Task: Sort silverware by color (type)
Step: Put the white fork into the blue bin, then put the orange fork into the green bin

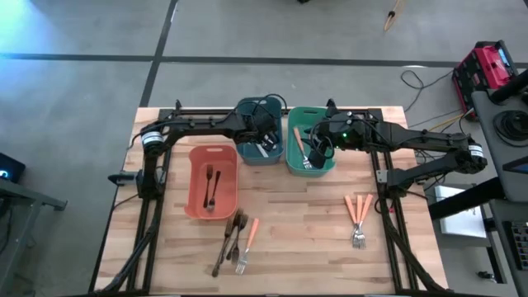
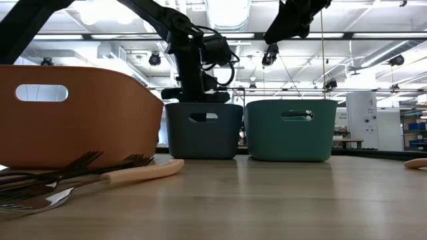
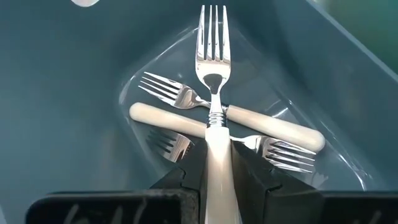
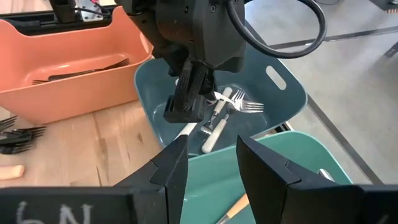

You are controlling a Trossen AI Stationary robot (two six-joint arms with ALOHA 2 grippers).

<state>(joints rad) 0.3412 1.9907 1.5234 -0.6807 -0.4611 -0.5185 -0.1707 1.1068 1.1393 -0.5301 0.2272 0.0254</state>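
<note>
The left gripper [image 4: 189, 99] hangs over the blue bin [image 1: 247, 153], fingers pinched on a white-handled fork [image 3: 212, 81], tines pointing down, likely so it drops onto the three forks [image 3: 186, 99] of its kind already crossed there. The right gripper [image 4: 211, 165] waits above the green bin [image 1: 290, 157], fingers apart, holding nothing. The salmon bin [image 1: 195, 194] carries dark forks [image 1: 211, 186]. More silverware [image 1: 235, 239] lies unsorted on the table [image 1: 297, 247], including orange-handled forks [image 1: 358, 219].
</note>
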